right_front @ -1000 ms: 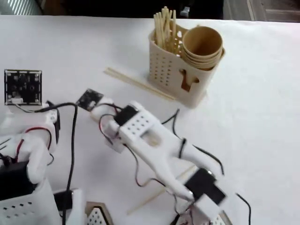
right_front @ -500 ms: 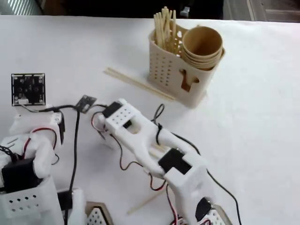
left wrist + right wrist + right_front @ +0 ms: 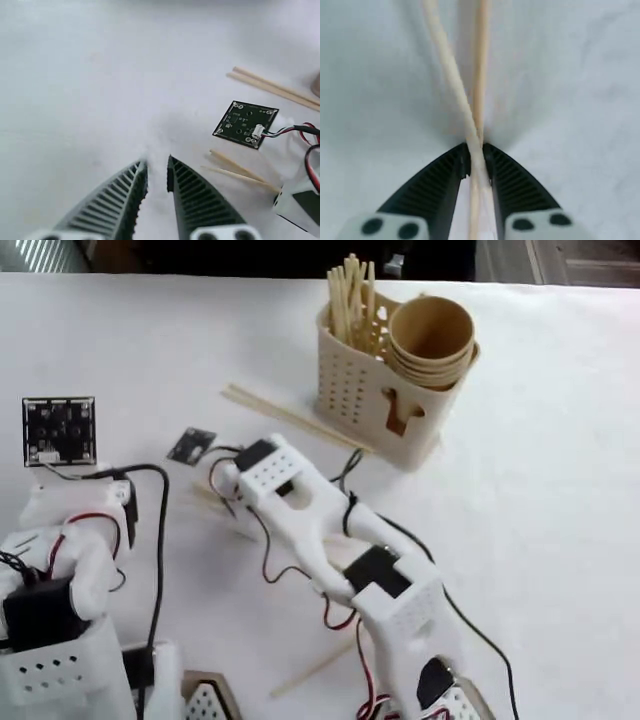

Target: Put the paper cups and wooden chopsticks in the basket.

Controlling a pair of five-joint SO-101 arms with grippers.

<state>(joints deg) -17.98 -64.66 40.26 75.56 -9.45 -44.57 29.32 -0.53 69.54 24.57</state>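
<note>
The cream basket [image 3: 375, 400] stands at the back with a bundle of wooden chopsticks [image 3: 352, 300] and stacked paper cups [image 3: 432, 335] inside. My right gripper [image 3: 475, 150] is shut on two crossed chopsticks [image 3: 462, 100] low over the table; in the high view it sits mid-table [image 3: 228, 498]. The held chopsticks [image 3: 240, 172] also appear in the left wrist view. Another chopstick pair [image 3: 295, 420] lies in front of the basket. A single chopstick [image 3: 310, 672] pokes out under the right arm. My left gripper [image 3: 156, 165] hovers over bare cloth, shut but for a thin slit, holding nothing.
A small black circuit board [image 3: 190, 445] on a cable lies beside the right gripper, and a larger one [image 3: 60, 430] sits at the left above the left arm [image 3: 60, 570]. Loose wires trail from both arms. White cloth stretches open to the right of the basket.
The right arm has reached a little forward and its gripper has shifted slightly toward the basket. The small circuit board moved with its cable. The left arm barely moved.
</note>
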